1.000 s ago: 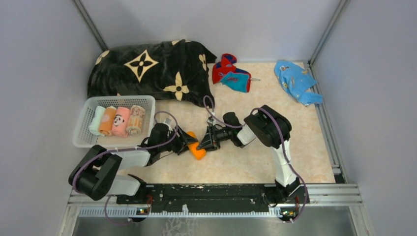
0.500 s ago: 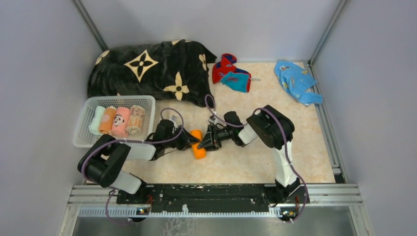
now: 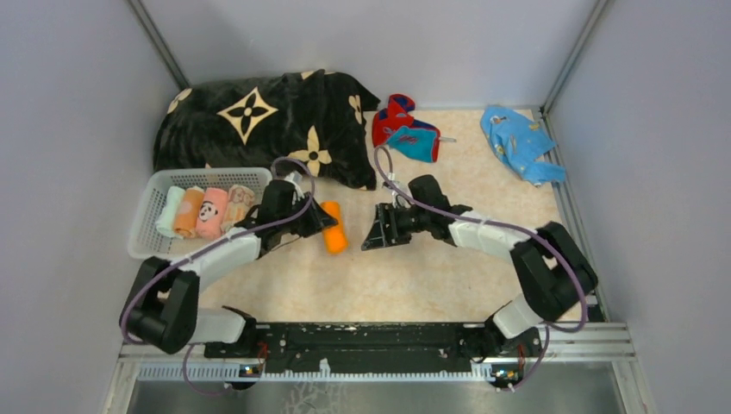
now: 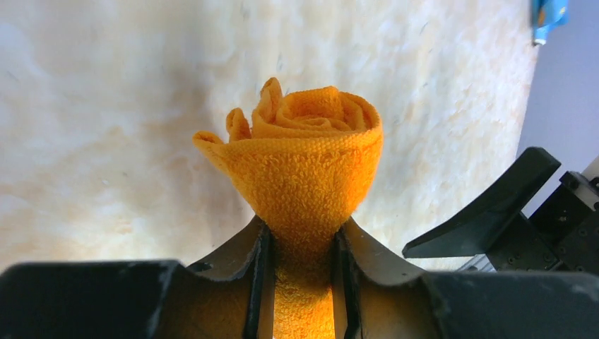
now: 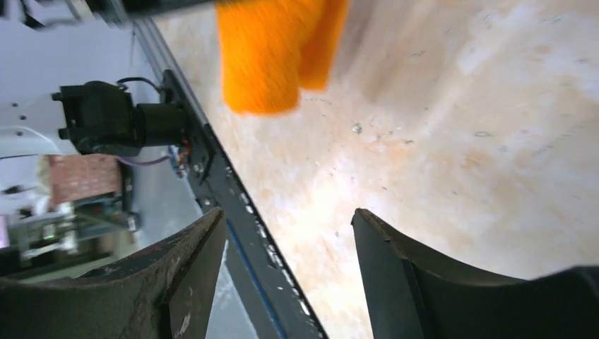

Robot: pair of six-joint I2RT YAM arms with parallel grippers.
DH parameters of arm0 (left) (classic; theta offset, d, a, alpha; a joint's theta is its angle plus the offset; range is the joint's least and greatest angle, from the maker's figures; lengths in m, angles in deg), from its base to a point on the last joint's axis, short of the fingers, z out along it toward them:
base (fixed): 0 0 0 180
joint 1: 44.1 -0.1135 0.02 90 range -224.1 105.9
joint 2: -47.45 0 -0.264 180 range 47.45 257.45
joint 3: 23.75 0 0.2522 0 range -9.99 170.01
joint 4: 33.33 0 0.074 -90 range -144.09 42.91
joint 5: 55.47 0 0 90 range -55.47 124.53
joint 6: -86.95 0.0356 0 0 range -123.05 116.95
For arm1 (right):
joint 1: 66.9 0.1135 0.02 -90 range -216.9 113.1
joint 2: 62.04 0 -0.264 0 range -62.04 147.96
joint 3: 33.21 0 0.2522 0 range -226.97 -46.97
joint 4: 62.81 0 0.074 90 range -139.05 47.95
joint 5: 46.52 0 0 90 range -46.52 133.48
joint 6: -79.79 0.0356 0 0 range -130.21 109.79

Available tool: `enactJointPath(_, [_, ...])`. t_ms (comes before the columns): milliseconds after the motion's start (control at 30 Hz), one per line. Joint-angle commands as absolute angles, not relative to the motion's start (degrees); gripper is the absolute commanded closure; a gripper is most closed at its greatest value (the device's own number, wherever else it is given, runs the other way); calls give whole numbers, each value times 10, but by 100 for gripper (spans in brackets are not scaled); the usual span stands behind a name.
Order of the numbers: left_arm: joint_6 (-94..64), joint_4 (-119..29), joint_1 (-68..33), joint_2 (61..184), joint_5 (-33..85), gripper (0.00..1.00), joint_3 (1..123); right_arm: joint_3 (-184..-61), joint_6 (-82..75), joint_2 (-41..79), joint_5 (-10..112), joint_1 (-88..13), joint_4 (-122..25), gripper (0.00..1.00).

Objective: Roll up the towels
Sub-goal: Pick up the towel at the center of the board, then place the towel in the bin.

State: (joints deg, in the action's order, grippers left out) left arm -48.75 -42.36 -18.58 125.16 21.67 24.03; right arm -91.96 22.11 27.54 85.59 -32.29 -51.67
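Note:
A rolled orange towel [image 3: 333, 228] is clamped around its middle by my left gripper [image 3: 317, 221], just right of the basket. In the left wrist view the roll [image 4: 305, 159] sticks out past the jaws, and my left gripper [image 4: 302, 236] is shut on it, squeezing its middle. My right gripper [image 3: 377, 235] stands open a little to the right of the roll, apart from it. The right wrist view shows the gripper [image 5: 289, 226] empty, with the orange roll [image 5: 272, 49] ahead. A red-and-teal towel [image 3: 403, 122] lies crumpled at the back.
A white basket [image 3: 146, 237] at the left holds rolled towels: pale green [image 3: 169, 211], orange [image 3: 189, 212], pink panda [image 3: 212, 213], beige patterned [image 3: 238, 209]. The black flowered blanket [image 3: 259, 121] lies behind it. A blue cloth [image 3: 520, 141] sits at the back right.
My right gripper opened, let go of the orange roll and drew back to the right. My left gripper closed on the roll and carried it back and left, toward the basket.

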Motion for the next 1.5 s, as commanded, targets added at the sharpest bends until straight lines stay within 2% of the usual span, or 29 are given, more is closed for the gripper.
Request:
enactJointPath(0, [-374,-539,-236,1181,208,89,327,-923,115,188,779,-337,-409,33])
enactJointPath(167, [-251,-663,-330,1132,197,89,422,-929,70,133,742,-338,-371,33])
enactJointPath(267, [-193,-721,-400,1132,144,89,473,-926,57,111,746,-339,-370,33])
enactJointPath(433, [-131,-785,-510,1182,39,89,524,-917,46,94,760,-339,-374,33])
enactJointPath(600, [-102,-807,-577,1239,-42,89,538,-908,42,83,762,-338,-376,30])
enactJointPath(1000, [-26,-892,-605,1439,-19,89,631,-896,35,70,776,-322,-393,27])
enactJointPath(1300, [-4,-894,-596,1487,36,88,650,-896,31,72,768,-316,-395,27])
enactJointPath(1467, [-11,-881,-566,1492,127,88,632,-896,31,73,764,-316,-396,27])
